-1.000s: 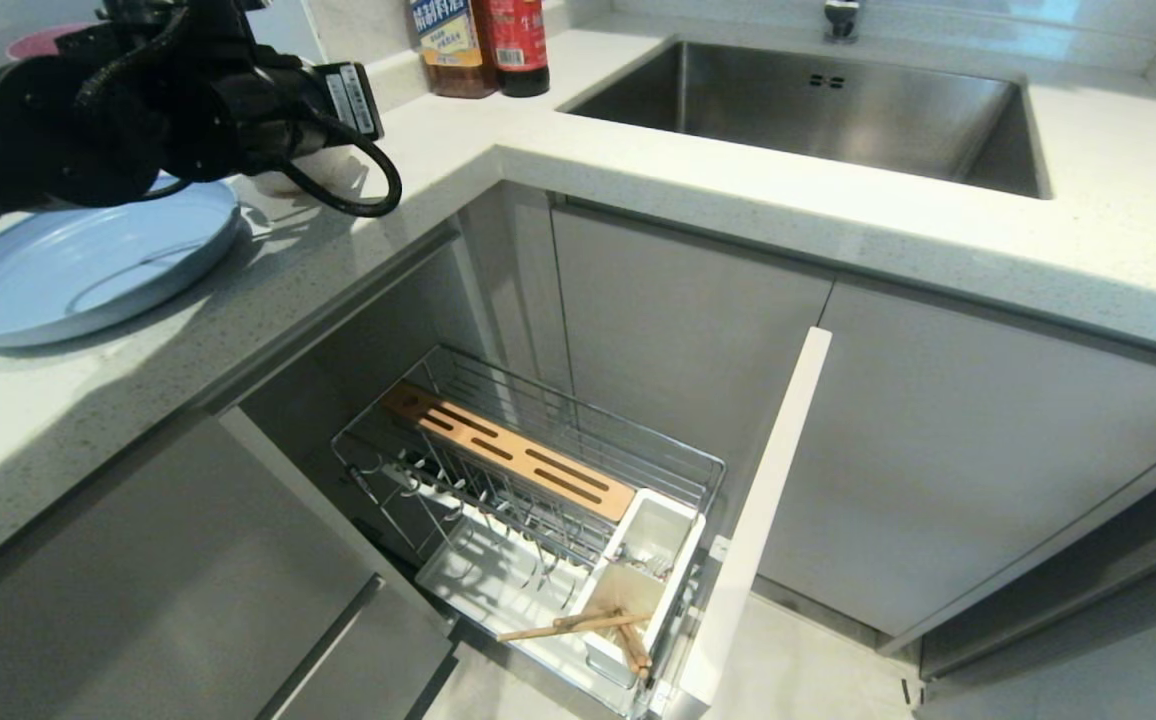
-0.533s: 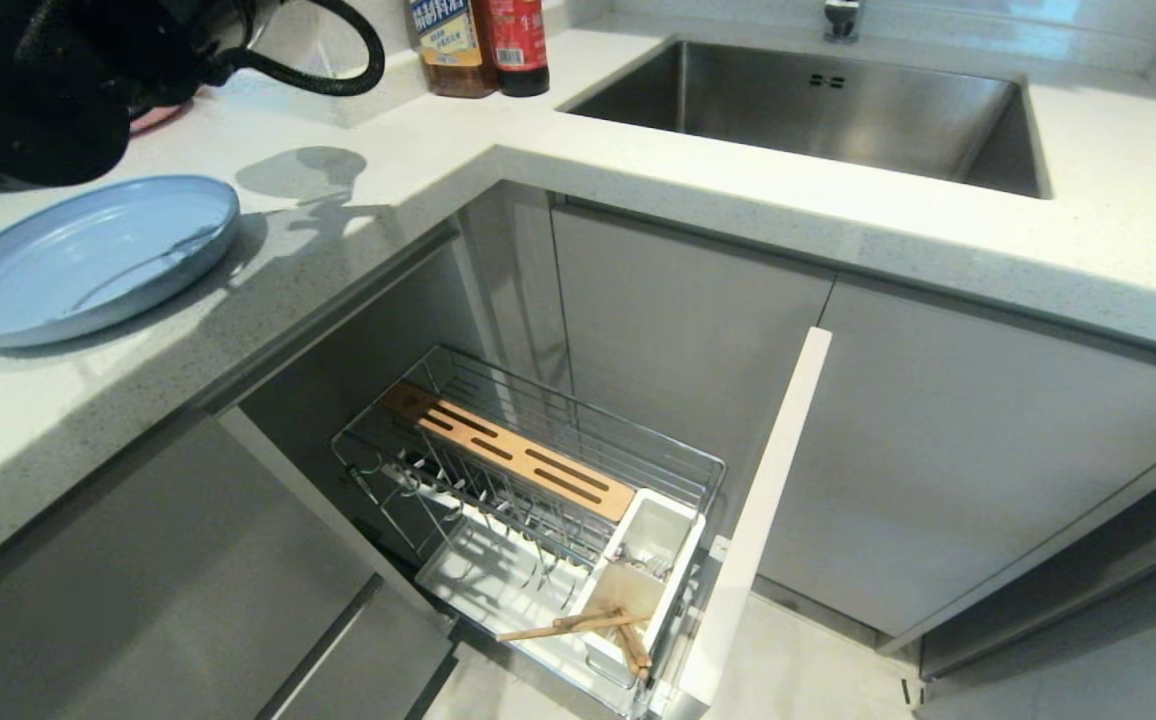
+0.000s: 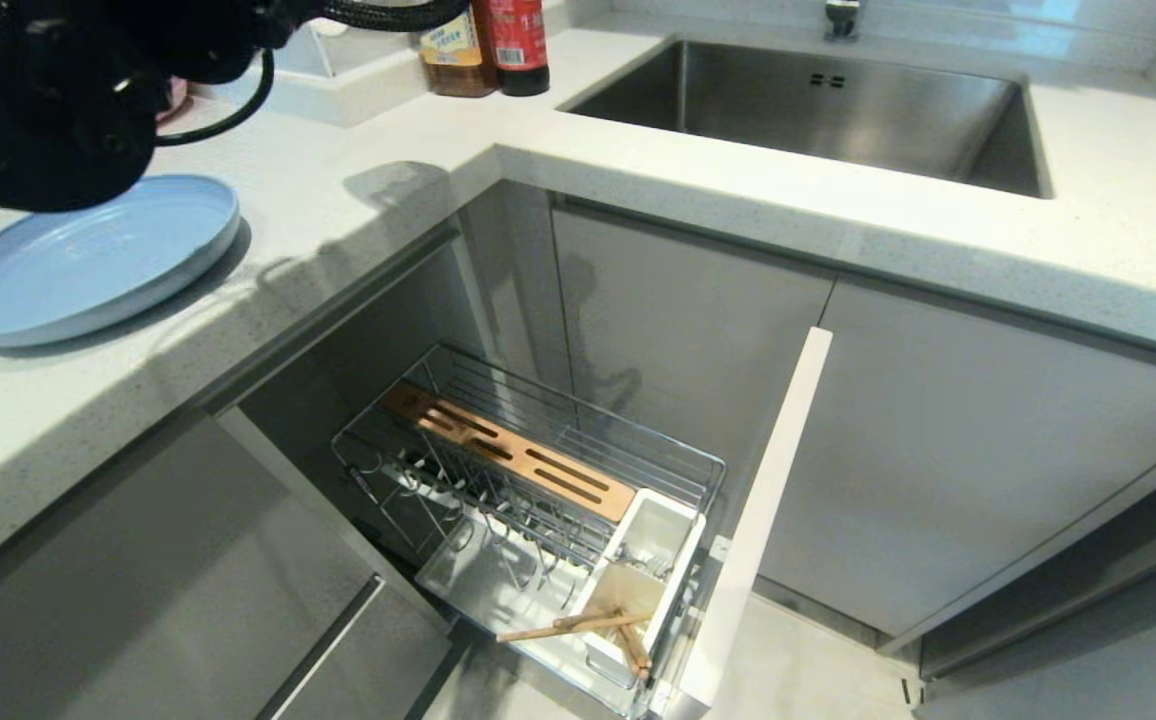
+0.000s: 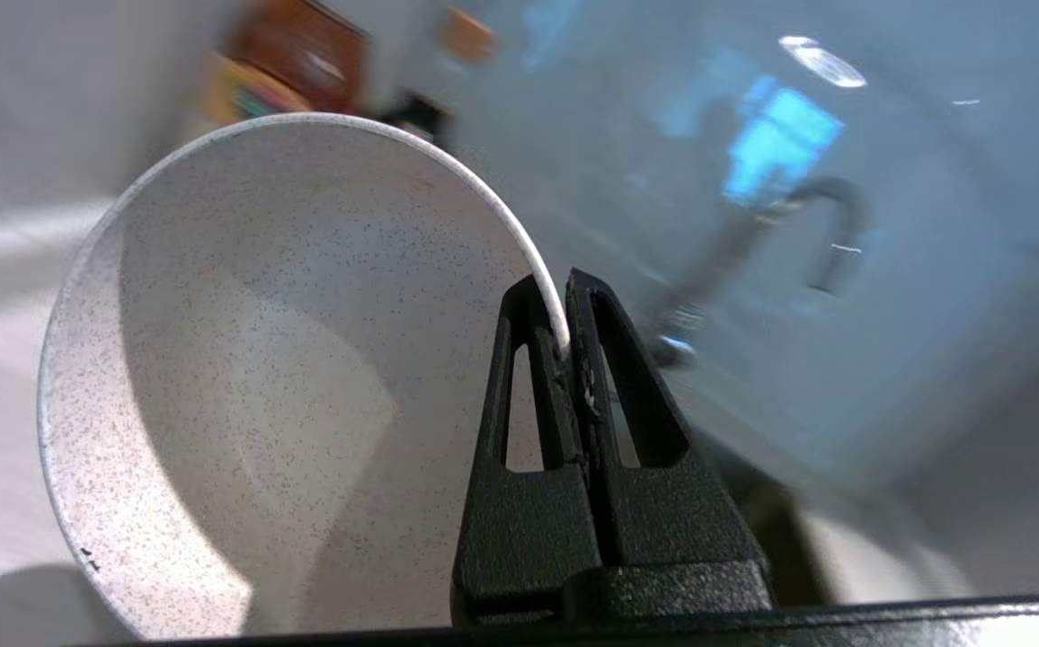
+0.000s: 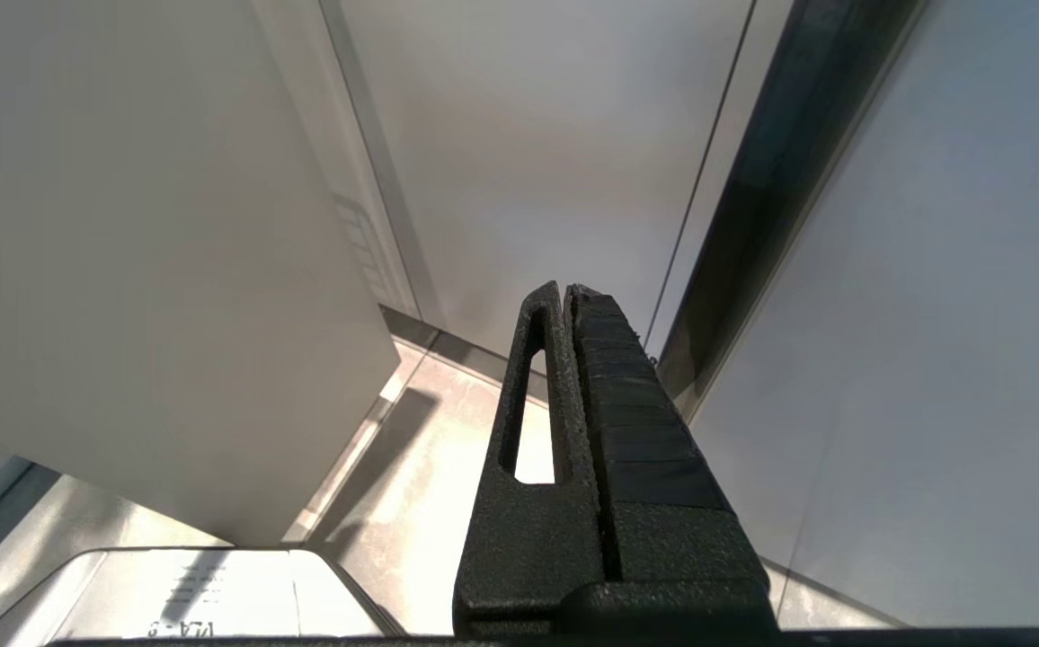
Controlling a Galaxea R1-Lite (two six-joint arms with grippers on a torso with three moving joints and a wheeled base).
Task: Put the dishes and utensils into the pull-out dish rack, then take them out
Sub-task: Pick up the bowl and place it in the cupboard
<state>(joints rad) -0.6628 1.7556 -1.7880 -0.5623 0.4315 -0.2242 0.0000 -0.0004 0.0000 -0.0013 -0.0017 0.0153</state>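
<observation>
In the left wrist view my left gripper (image 4: 564,289) is shut on the rim of the small cream-white speckled bowl (image 4: 259,386), which hangs in the air, tilted on its side. The head view shows only the left arm (image 3: 38,100), at the top left above the counter. The pale blue plate (image 3: 88,260) lies flat on the counter below it. The pull-out dish rack (image 3: 538,480) stands pulled out low in the middle. The wooden chopsticks (image 3: 578,625) lie across its white cutlery holder (image 3: 648,570). My right gripper (image 5: 567,289) is shut and empty, parked near cabinet fronts.
A steel sink (image 3: 838,110) is set in the counter at the back right. Two bottles (image 3: 498,40) stand by the back wall. The rack's narrow white door front (image 3: 758,510) sticks out on its right side. A wooden knife block (image 3: 508,450) runs along the rack.
The left arm has risen from the counter beside the blue plate and swung up and toward the right. Its shadow has slid across the counter to the cabinet fronts.
</observation>
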